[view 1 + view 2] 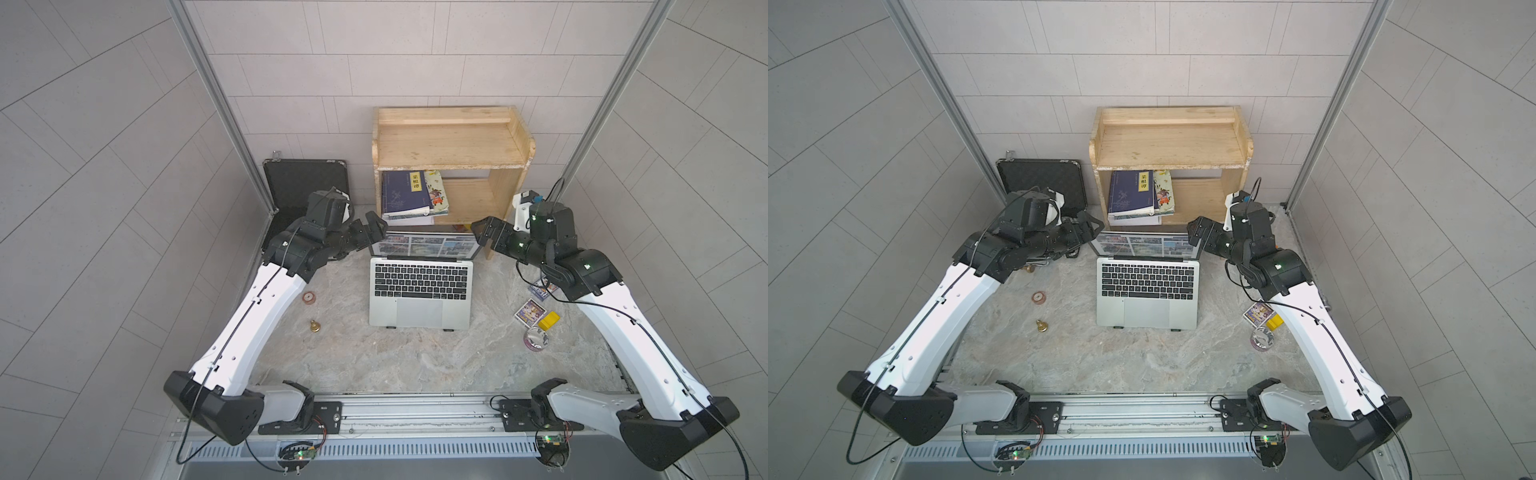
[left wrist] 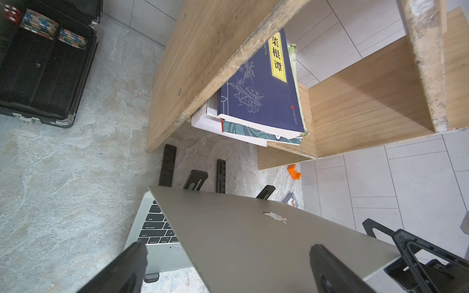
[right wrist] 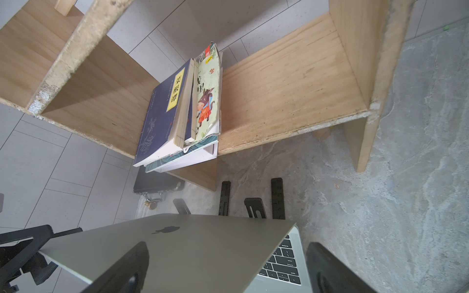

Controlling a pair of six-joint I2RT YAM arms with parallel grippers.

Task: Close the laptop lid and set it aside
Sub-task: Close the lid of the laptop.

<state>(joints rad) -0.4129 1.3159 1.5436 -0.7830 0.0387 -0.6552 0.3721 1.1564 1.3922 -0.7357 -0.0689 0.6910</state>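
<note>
In both top views the silver laptop (image 1: 419,305) (image 1: 1148,307) stands open in the middle of the table, raised on a black stand. The laptop lid (image 1: 426,246) (image 1: 1144,245) is upright and its screen is lit. My left gripper (image 1: 376,227) (image 1: 1093,226) is open at the lid's upper left corner. My right gripper (image 1: 481,232) (image 1: 1196,233) is open at the upper right corner. In the left wrist view the lid's silver back (image 2: 253,241) with the apple logo lies between the wide jaws of the left gripper (image 2: 228,251). In the right wrist view the right gripper (image 3: 228,250) straddles the lid (image 3: 198,243) the same way.
A wooden shelf (image 1: 449,141) holding books (image 1: 405,193) stands just behind the laptop. An open black briefcase (image 1: 305,178) stands at the back left. A brass bell (image 1: 314,326) and a round disc (image 1: 308,297) lie left of the laptop. Cards (image 1: 528,311), a yellow block (image 1: 548,321) and a shiny roll (image 1: 536,338) lie right.
</note>
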